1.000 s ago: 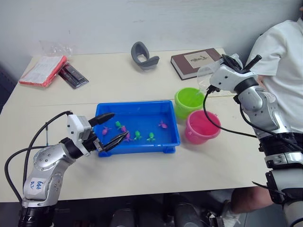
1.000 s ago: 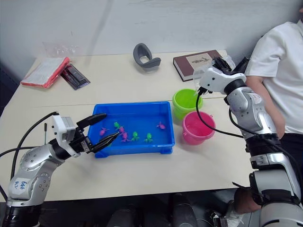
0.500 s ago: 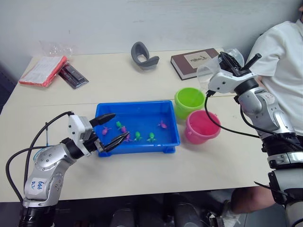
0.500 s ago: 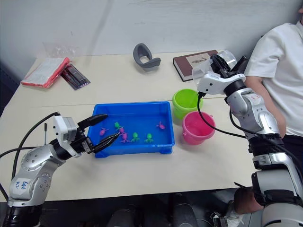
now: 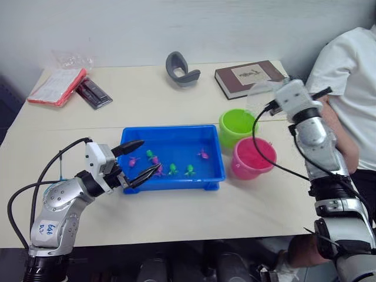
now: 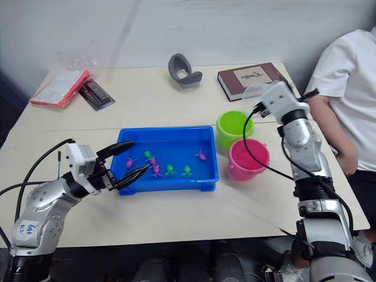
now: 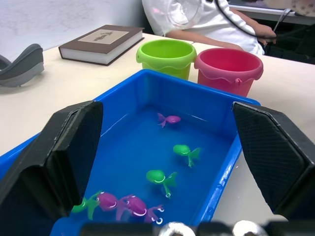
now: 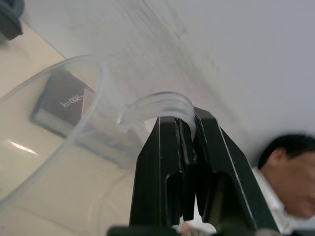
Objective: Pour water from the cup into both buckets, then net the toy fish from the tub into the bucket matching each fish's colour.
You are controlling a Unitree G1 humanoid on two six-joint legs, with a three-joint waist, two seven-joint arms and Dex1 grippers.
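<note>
Clamped between the right gripper's (image 8: 184,142) two black fingers is the handle of the clear, colourless plastic jug (image 5: 262,94), the cup of the task, held in the air just behind the lime green round plastic bucket (image 5: 237,126) and beside the brown hardcover book (image 5: 248,78). The jug's tilt is hard to read; no stream of water shows, and whether either bucket holds water cannot be told. The pink round plastic bucket (image 5: 253,157) stands touching the green one, on its near side, both just right of the shallow bright blue rectangular plastic tub (image 5: 129,138).

Pouring seems the step in hand or just ending, I judge; the netting has not begun. Several tiny plastic fish lie in the tub: a magenta one (image 7: 169,119) toward the buckets, two green ones (image 7: 187,151) mid-tub, and a cluster of magenta and green at the end away from the buckets. Neither bucket shows a fish.

Over that far end hovers the left gripper (image 5: 137,160), its fingers spread wide and empty, straddling the tub's corner. All sorting is left to do.
</note>
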